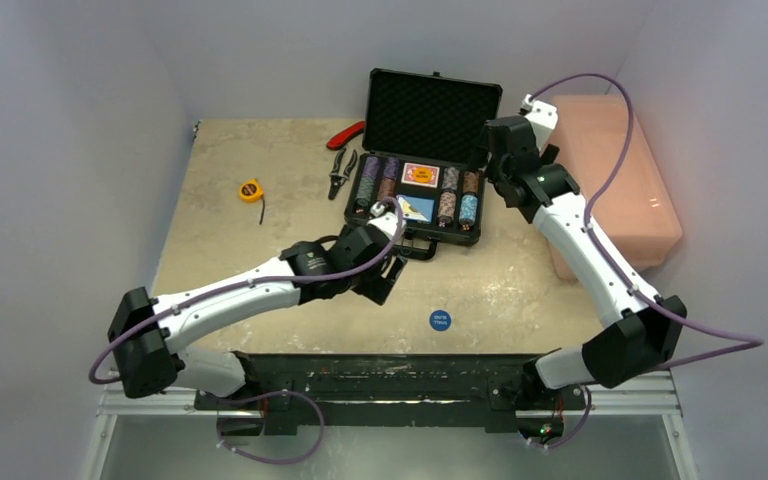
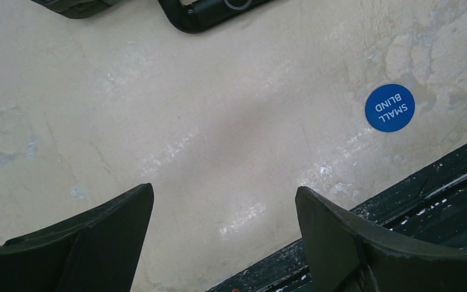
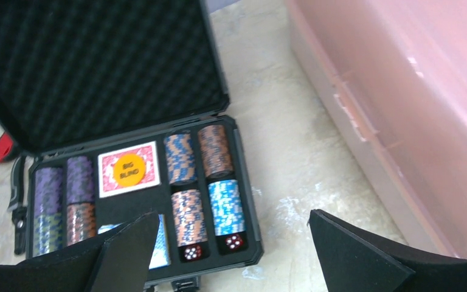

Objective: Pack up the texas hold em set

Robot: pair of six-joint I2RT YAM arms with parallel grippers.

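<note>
The black briefcase (image 1: pixel 460 238) lies open at the back of the table, its foam lid (image 3: pixel 97 67) upright. Its tray holds striped chip stacks (image 3: pixel 225 207), a red deck (image 3: pixel 112 182) with an orange "BIG BLIND" disc (image 3: pixel 127 171) on it, a blue deck (image 3: pixel 158 246) and two red dice (image 3: pixel 192 252). A blue "SMALL BLIND" disc (image 1: pixel 440 320) lies on the table in front of the case, also in the left wrist view (image 2: pixel 390 107). My left gripper (image 1: pixel 388 280) (image 2: pixel 225 201) is open and empty above bare table, left of the disc. My right gripper (image 1: pixel 488 158) (image 3: pixel 234 222) is open and empty above the case's right edge.
A pink plastic box (image 1: pixel 615 180) (image 3: pixel 413 109) stands right of the case. Black-handled pliers (image 1: pixel 343 165) and a red tool lie left of the case, and a yellow tape measure (image 1: pixel 250 190) lies further left. A black rail (image 1: pixel 390 375) (image 2: pixel 425 194) runs along the near table edge.
</note>
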